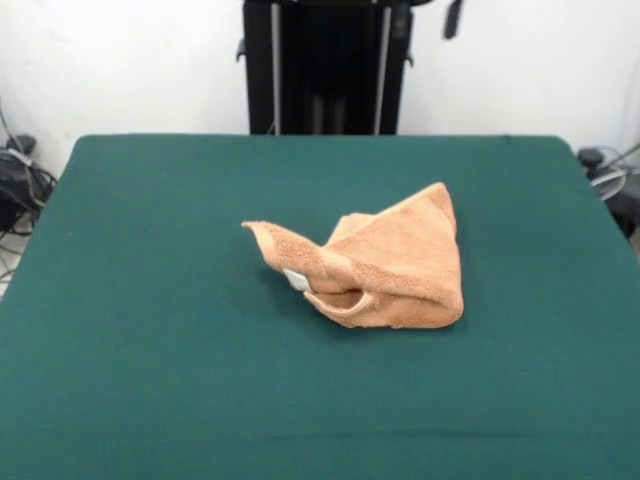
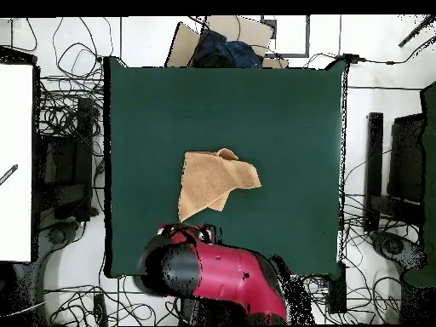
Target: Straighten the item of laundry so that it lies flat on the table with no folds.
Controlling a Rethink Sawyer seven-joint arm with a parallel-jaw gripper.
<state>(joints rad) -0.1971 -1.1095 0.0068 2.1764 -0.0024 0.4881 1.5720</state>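
Note:
The peach-orange towel [image 1: 385, 265] lies crumpled near the middle of the dark green table [image 1: 150, 250]. It is folded over itself, with one corner sticking out to the left and one raised at the back right. Its small white label [image 1: 296, 280] shows at the front fold. From overhead the towel [image 2: 213, 180] is a folded, uneven shape on the table [image 2: 289, 111]. The red arm [image 2: 226, 277] is drawn back over the table's edge at the robot's side. Its gripper end [image 2: 186, 232] sits just short of the towel and does not touch it.
The black pedestal [image 1: 325, 65] stands behind the table's far edge. Cables [image 2: 64, 128] cover the floor on both sides. A cardboard box with a dark bundle [image 2: 223, 43] sits beyond the table's edge opposite the robot. A white panel [image 2: 15, 162] stands at the left.

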